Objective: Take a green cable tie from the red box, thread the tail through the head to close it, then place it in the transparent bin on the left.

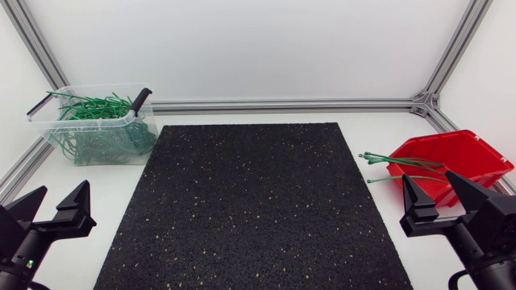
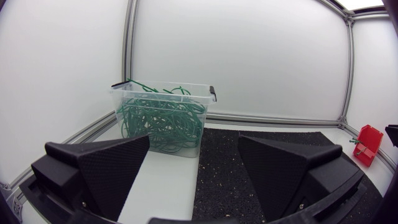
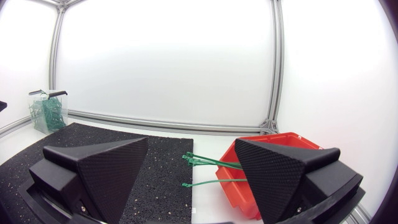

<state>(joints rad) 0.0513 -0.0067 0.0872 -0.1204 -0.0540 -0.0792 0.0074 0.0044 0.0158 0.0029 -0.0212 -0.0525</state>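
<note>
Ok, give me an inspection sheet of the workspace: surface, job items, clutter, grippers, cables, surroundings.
Surface: black speckled mat on a white table.
Job's things: red box at the right, green cable ties poking out over its edge; transparent bin at the far left, holding a heap of green ties.
Clutter: nothing seen.
Grippers: left gripper and right gripper both open and empty, at the table's near corners.
Cables: short black ones at the arms.
Surroundings: white walls with grey metal frame rails.
</note>
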